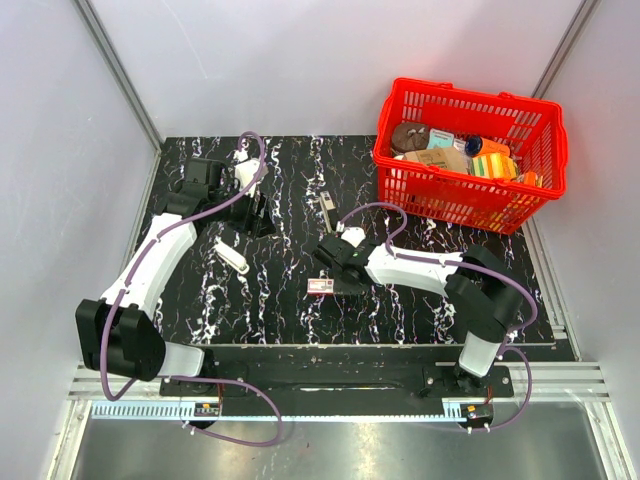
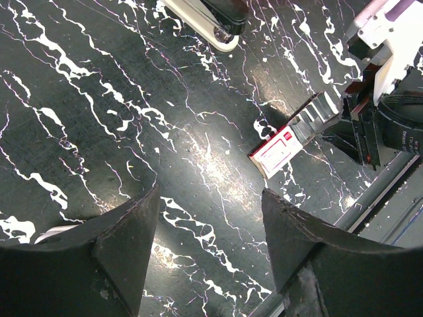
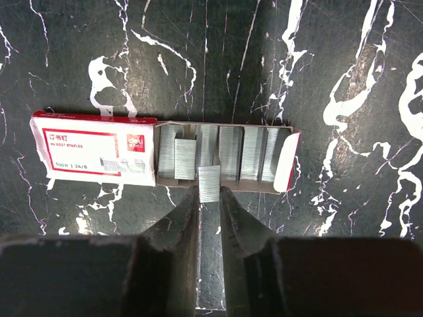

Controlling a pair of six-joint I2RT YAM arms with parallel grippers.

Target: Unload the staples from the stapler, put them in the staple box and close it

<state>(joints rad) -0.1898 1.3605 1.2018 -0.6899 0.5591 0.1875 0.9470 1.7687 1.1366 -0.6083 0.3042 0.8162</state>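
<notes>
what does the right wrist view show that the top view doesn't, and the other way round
Only right wrist: a staple strip pinched in the right tool, with rows of staples packed behind it. Only top: the red basket, the stapler, the left arm. Both: the opened staple box.

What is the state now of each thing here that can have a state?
Red-and-white cardboard staple box: slid open, lying flat.
Silver staple strip: pinched over the open box.
Right gripper: shut on the strip.
Left gripper: open, empty.
White stapler: lying on the black marbled table, untouched.
Red plastic basket: upright, holding items.
</notes>
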